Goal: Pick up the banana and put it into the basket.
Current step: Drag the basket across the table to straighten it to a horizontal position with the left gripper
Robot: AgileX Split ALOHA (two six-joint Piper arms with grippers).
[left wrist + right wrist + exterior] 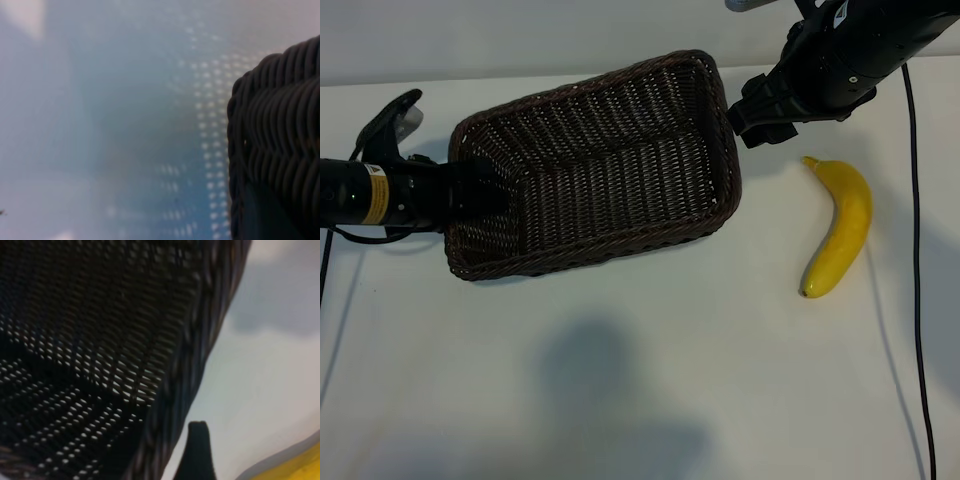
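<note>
From the exterior view, my left gripper (470, 190) sits at the short end of the basket (595, 165), its jaws narrowed, and I judge they are pinching the wicker rim there, though the dark arm against dark weave leaves that uncertain. My right gripper (745, 115) hangs at the opposite end of the basket, near its corner, jaws spread wide and empty. The banana (838, 228) lies on the white desk (650, 380), apart from the basket on the right-arm side, untouched. To do this step well I should hold the basket steady with the left and swing the right over the banana's thick middle, jaws across its width rather than along its curve, since the skin is smooth and the ends taper and would slip.

In the left wrist view, only a rounded basket corner (280, 145) shows: tight, ribbed strands of dark wicker, stiff and ridged. The rest is a pale haze I cannot read.

In the right wrist view, the basket's inner wall (100, 350) fills most of the frame, an open lattice with light showing through the gaps, bounded by a thick braided rim. One black fingertip (197, 450) of my right gripper stands just outside that rim, clear of it, and a sliver of yellow banana (295, 465) shows at the frame's corner over the pale desk.
</note>
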